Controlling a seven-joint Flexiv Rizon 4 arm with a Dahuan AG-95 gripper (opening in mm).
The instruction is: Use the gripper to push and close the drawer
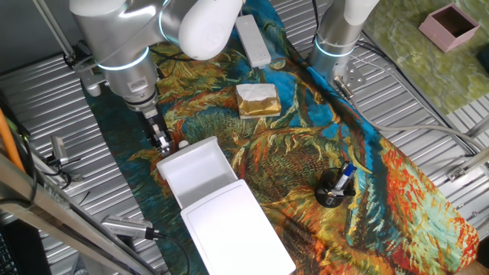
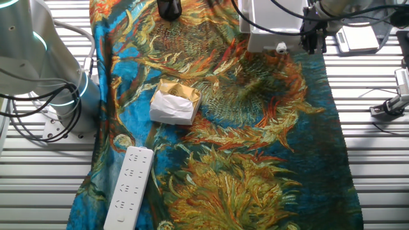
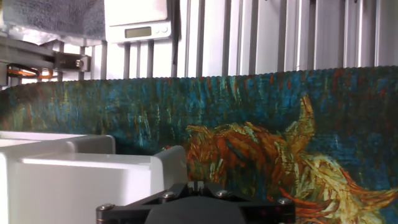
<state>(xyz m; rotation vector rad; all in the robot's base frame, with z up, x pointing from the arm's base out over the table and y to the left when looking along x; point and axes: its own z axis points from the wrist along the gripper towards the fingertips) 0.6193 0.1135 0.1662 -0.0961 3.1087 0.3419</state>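
1. Nearest the hand camera is the black body of the end effector (image 3: 194, 208), with the white drawer (image 3: 81, 186) just ahead of it to the left.
2. In one fixed view the drawer (image 1: 197, 174) stands pulled out from the white cabinet (image 1: 238, 233), its small round knob (image 1: 183, 143) at the front edge.
3. The end effector (image 1: 160, 141) hangs well above the table just beside the knob, at the drawer's front corner; I cannot tell whether it touches.
4. Its fingers look narrow and hold nothing, though the exact gap is hard to read.
5. Risk, as I judge it: contact at the corner rather than the middle of the front could skew the drawer so it jams on its way in.
6. Pushing too hard might slide the whole cabinet across the patterned cloth (image 1: 306, 145) on the table instead of closing it.
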